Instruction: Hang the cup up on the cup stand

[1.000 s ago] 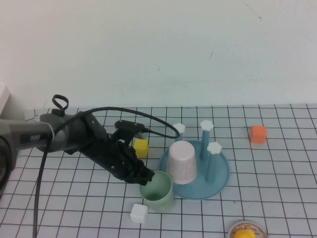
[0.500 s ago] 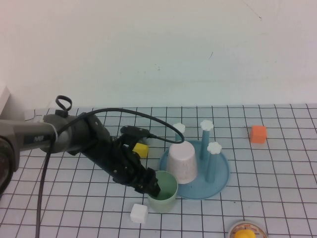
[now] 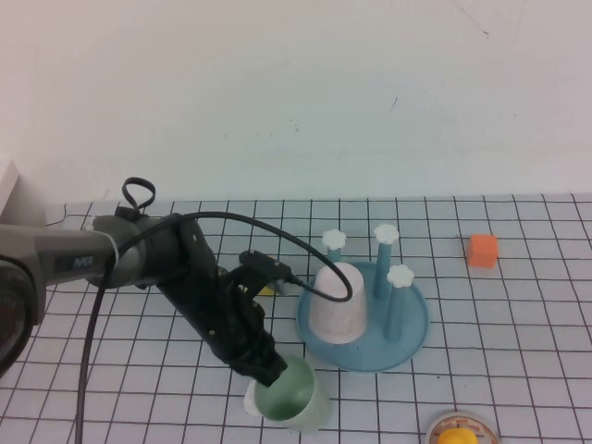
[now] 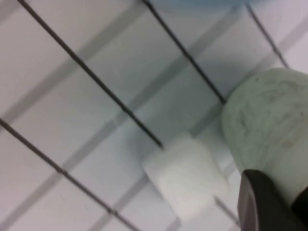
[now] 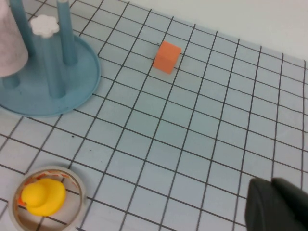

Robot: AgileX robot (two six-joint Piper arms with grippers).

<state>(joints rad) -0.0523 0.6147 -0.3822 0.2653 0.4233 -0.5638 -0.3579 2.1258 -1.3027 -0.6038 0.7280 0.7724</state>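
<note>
The left end effector (image 3: 268,370) is clamped on the rim of the cup (image 3: 294,400), tilted just near-left of the cup stand (image 3: 407,335), so lifting seems under way and inverting over a free peg comes next; the right end effector (image 5: 276,208) hovers over the bench's near right, its opening hidden.

High view angled down; wrist views close — share cup stand (image 3: 365,324).

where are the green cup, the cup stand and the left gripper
green cup (image 3: 298,400), high view, on its tilted open mouth
cup stand (image 3: 413,326), high view, on the bare blue base
left gripper (image 3: 266,368), high view, at the cup's rim
</note>
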